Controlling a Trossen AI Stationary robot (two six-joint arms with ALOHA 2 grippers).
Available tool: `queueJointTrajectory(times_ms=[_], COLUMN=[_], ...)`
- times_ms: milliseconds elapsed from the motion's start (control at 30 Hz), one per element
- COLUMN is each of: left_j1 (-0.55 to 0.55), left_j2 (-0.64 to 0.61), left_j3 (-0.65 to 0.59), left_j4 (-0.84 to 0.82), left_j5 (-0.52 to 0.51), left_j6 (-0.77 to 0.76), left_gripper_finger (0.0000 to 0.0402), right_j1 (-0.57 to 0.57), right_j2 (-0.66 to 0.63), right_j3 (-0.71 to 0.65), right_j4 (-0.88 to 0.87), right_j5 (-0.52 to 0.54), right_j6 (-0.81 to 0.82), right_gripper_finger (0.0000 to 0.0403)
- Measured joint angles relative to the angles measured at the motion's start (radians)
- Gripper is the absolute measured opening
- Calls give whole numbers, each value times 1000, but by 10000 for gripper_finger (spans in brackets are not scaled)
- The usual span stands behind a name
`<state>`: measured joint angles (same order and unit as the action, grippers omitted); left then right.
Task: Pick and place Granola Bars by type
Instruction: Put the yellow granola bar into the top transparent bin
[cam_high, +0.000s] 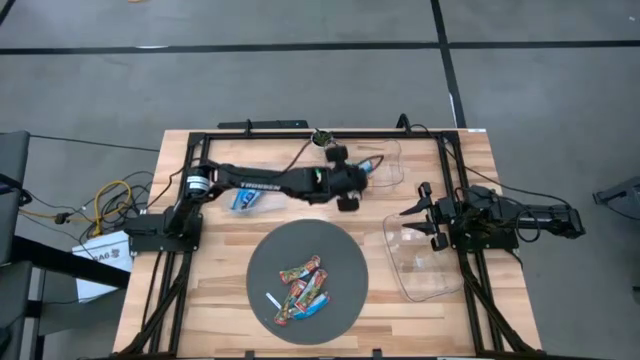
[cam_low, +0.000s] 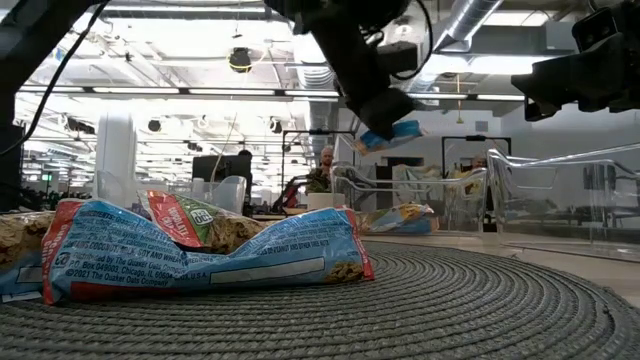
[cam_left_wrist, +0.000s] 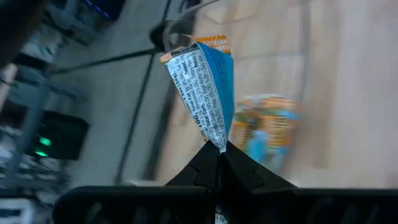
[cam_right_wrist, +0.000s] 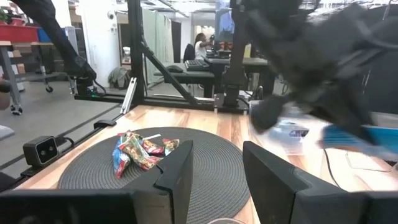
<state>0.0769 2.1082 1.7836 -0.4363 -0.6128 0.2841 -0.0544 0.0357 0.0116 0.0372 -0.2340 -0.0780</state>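
**Left arm carrying a blue bar to the far bin**

Wooden table (cam_high: 200, 310), largest item, holds a round dark woven mat (cam_high: 340, 255) at its near centre. 3 clear plastic bins: one at the far edge (cam_high: 390, 160), one at the right (cam_high: 415, 270), one at the left.

Left gripper (cam_high: 362, 178) reaches across to the far bin, fingers pressed together on the tail end of a blue-and-white granola bar (cam_left_wrist: 208, 93), which hangs above the table. Another bar (cam_left_wrist: 267, 127) lies in the bin below it.

Right gripper (cam_high: 415, 220) waits over the right bin, fingers spread, holding nothing.

On the mat, a cluster of multicoloured bars (cam_high: 305, 285) and a thin white stick (cam_high: 272, 301). 1 blue bar (cam_high: 245, 200) lies in a clear bin beneath the left arm.

Judgement: the drop goes best with the bar centred inside the bin walls, lowered close before release, so it doesn't bounce off the rim.
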Motion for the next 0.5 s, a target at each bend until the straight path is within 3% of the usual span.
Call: queueJointTrajectory(times_ms=[133,267,367,500], left_j1=[57,99,116,140], left_j2=[0,1,16,45], left_j3=[0,0,0,2], left_j4=[44,40,35,47], left_j5=[28,156,243,279], left_j6=[174,323,378,384], left_gripper_finger=[0,0,0,0], right_j1=[0,0,0,0], right_j2=[0,0,0,0], right_j3=[0,0,0,0], right_j4=[0,0,0,0], right_j5=[0,0,0,0], right_j6=[0,0,0,0], right_gripper_finger=[134,133,133,134])
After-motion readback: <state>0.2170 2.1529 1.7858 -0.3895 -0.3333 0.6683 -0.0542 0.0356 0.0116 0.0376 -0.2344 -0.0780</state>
